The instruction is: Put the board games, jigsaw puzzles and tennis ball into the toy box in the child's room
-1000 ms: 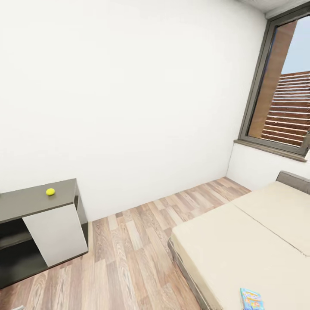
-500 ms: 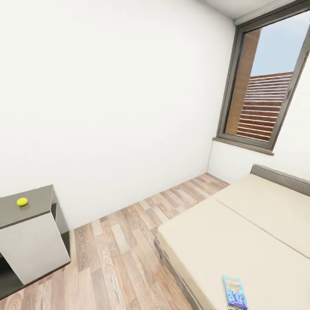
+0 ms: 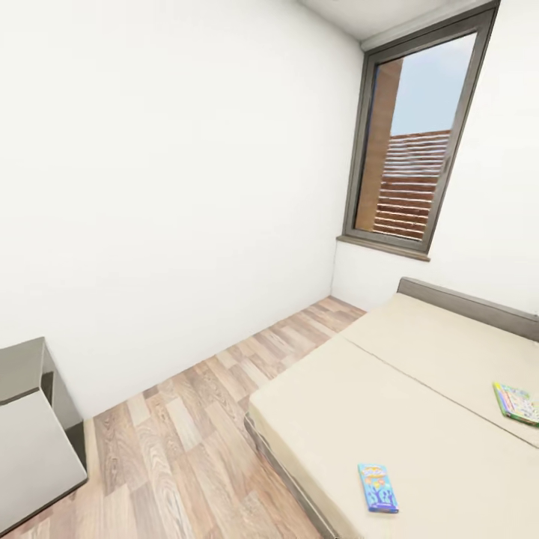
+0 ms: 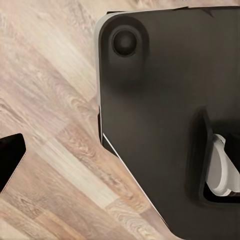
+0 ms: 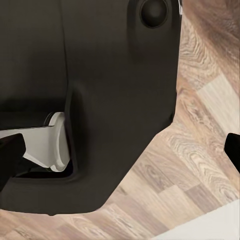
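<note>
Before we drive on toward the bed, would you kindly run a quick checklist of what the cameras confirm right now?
1. Blue flat board game box lying on the beige bed: ok.
2. Green flat board game box on the bed near the right edge of the head view: ok.
3. Wooden plank floor between robot and bed free of obstacles: ok.
4. Toy box located: cannot tell.
5. Gripper states: both open and empty.

No lettering can be read: the printed covers of the blue flat board game box and the green-edged one, both on the beige bed, are too blurred.
</note>
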Available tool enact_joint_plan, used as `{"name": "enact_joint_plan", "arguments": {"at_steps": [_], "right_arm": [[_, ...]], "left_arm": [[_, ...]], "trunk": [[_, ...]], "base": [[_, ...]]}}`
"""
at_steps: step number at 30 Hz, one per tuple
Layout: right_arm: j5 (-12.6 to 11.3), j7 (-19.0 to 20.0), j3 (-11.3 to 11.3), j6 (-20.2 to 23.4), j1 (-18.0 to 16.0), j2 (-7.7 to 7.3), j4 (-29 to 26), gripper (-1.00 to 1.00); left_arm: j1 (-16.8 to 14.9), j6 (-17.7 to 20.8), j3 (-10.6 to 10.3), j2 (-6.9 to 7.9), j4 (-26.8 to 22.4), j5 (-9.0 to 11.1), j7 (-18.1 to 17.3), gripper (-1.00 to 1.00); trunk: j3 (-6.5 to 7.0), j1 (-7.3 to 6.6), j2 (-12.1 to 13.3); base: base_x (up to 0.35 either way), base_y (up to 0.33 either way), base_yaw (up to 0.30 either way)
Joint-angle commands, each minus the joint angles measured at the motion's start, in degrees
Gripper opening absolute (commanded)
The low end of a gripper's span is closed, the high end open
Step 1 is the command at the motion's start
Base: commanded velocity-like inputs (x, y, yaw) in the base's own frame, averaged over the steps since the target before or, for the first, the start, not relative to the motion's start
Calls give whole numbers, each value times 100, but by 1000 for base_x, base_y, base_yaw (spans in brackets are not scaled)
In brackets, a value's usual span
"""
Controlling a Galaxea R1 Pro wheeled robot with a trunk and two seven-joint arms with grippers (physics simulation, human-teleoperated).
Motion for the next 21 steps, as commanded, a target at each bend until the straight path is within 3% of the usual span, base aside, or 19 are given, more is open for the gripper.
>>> {"name": "enact_joint_plan", "arguments": {"at_steps": [1,21], "right_arm": [[-7,3,-3,1,-1,0,0,100],[-7,3,-3,1,-1,5,0,100]], "left_arm": [[3,-19,-4,1,-1,-4,-7,100],[5,-16,-12,-7,-1,-13,-13,100]], "trunk": [[0,2,-2],[0,2,-2]], "base": [[0,0,-277],[0,0,-278]]}}
